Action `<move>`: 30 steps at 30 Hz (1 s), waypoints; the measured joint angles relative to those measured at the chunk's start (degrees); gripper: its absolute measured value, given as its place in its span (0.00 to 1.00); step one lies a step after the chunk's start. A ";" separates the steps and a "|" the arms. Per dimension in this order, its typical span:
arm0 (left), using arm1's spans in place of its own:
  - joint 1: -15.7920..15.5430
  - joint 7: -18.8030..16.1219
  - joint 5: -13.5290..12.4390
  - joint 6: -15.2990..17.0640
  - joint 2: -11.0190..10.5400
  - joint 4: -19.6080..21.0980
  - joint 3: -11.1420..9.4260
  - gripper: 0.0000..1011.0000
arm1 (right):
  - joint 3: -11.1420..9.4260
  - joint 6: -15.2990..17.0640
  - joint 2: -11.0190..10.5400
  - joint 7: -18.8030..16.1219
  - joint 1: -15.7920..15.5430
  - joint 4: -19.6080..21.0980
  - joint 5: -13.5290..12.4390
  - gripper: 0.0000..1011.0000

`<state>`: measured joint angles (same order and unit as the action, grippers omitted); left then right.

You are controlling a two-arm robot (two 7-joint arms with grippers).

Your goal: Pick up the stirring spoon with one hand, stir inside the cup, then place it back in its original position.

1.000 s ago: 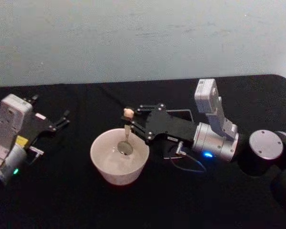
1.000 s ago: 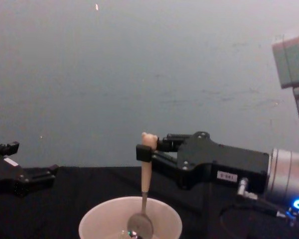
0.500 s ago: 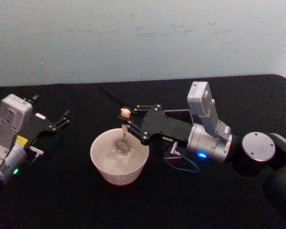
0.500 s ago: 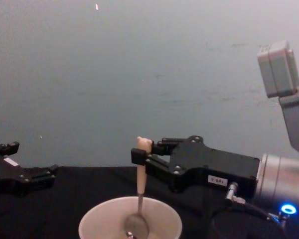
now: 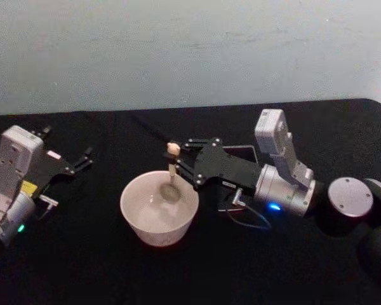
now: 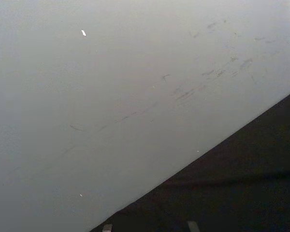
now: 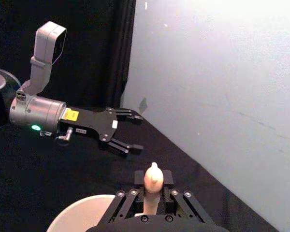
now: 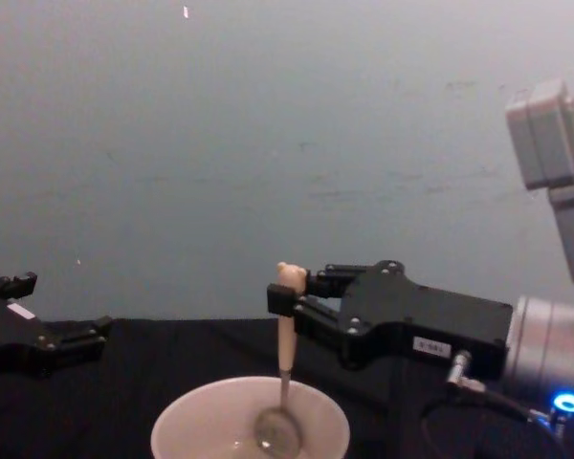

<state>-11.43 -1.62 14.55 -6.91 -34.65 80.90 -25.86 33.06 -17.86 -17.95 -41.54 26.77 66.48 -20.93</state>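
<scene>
The stirring spoon (image 5: 171,170) stands upright, its metal bowl down inside the cream cup (image 5: 153,232) near the far right of the cup's inside. My right gripper (image 5: 176,164) is shut on the beige handle just under the bear-like head. The chest view shows the spoon (image 8: 286,335) hanging from the right gripper (image 8: 280,299) into the cup (image 8: 187,421). In the right wrist view the bear head (image 7: 153,178) sticks up between the jaws. The dark grey holder (image 5: 244,152) is partly hidden behind that gripper. My left gripper (image 5: 86,157) rests open at the far left.
A black cloth covers the table (image 5: 82,267), with a pale wall (image 5: 190,51) close behind its far edge. A loose cable (image 5: 247,219) loops beside the right wrist. The right arm's round joint (image 5: 350,197) sits at the right.
The right gripper carried the spoon a little left and then back right inside the cup, so the bowl now sits nearer the cup's far right. The left arm has not moved.
</scene>
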 joint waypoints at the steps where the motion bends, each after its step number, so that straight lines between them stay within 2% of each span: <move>1: 0.00 0.00 0.00 0.00 0.00 0.00 0.00 0.99 | -0.11 0.08 -0.17 0.03 -0.17 0.30 -0.04 0.21; 9: 0.00 0.00 0.00 0.00 0.00 0.00 0.00 0.99 | -1.35 1.67 -2.61 -0.01 -3.12 5.05 -1.64 0.21; 19: 0.00 0.00 0.00 0.00 0.00 0.00 0.00 0.99 | -1.00 3.84 -5.06 -1.22 -6.63 10.39 -3.68 0.21; 25: 0.00 0.00 0.00 0.00 0.00 0.00 0.00 0.99 | 0.05 4.08 -4.97 -1.87 -6.93 11.04 -4.05 0.21; 29: 0.00 0.00 0.00 0.00 0.00 0.00 0.00 0.99 | 0.82 3.80 -3.85 -2.00 -6.07 10.02 -4.02 0.21; 30: 0.00 0.00 0.00 0.00 0.00 0.00 0.00 0.99 | 1.22 3.47 -3.02 -2.00 -5.28 8.93 -3.87 0.21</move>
<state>-11.43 -1.62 14.55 -6.91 -34.65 80.90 -25.86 34.28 -14.38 -20.97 -43.54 21.49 75.41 -24.80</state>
